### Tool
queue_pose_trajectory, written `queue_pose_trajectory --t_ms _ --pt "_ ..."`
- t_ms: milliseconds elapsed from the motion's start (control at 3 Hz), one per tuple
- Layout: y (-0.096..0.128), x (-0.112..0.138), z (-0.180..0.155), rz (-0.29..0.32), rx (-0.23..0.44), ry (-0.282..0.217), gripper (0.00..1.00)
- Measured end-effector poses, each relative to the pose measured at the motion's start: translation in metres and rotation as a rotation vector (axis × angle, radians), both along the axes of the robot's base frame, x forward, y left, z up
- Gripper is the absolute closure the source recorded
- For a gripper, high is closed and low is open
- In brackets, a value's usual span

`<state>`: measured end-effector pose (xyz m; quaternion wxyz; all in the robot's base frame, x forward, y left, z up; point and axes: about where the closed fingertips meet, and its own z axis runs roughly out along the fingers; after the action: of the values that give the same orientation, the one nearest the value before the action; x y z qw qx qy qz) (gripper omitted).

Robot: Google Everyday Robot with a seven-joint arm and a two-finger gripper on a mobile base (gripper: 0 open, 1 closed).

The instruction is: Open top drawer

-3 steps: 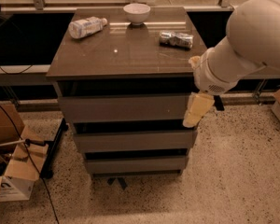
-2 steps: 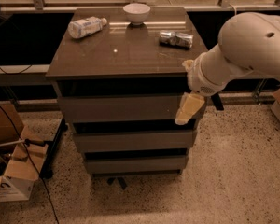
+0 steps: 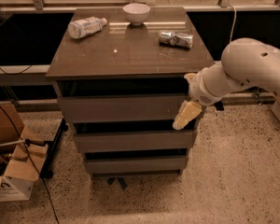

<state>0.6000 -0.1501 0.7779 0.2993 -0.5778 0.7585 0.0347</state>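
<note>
The top drawer (image 3: 119, 108) is the widest of three grey-brown drawer fronts under the brown cabinet top (image 3: 128, 48). Its flat panel sits flush, with a dark gap above it. The mid-width drawer front (image 3: 133, 140) and the narrowest one (image 3: 135, 164) lie below it. My gripper (image 3: 185, 115), with cream-coloured fingers pointing down-left, is at the right end of the top drawer's front, at its lower right corner. My white arm (image 3: 247, 71) reaches in from the right.
On the cabinet top lie a plastic bottle (image 3: 86, 26), a white bowl (image 3: 136, 12) and a crushed can (image 3: 176, 38). An open cardboard box (image 3: 14, 171) and cables stand on the speckled floor at the left. A dark counter runs behind.
My arm has swung left and slightly down, bringing the gripper from beside the cabinet's right edge onto the right end of the top drawer's front. The drawers have not moved.
</note>
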Motion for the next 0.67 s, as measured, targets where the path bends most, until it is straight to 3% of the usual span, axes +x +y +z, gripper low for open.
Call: queue_pose_trajectory --t_ms 333,667 --pt "0.001 0.020 -0.020 -0.008 0.056 0.006 0.00" --pt "0.001 0.047 -0.061 -0.024 0.094 0.049 0.00"
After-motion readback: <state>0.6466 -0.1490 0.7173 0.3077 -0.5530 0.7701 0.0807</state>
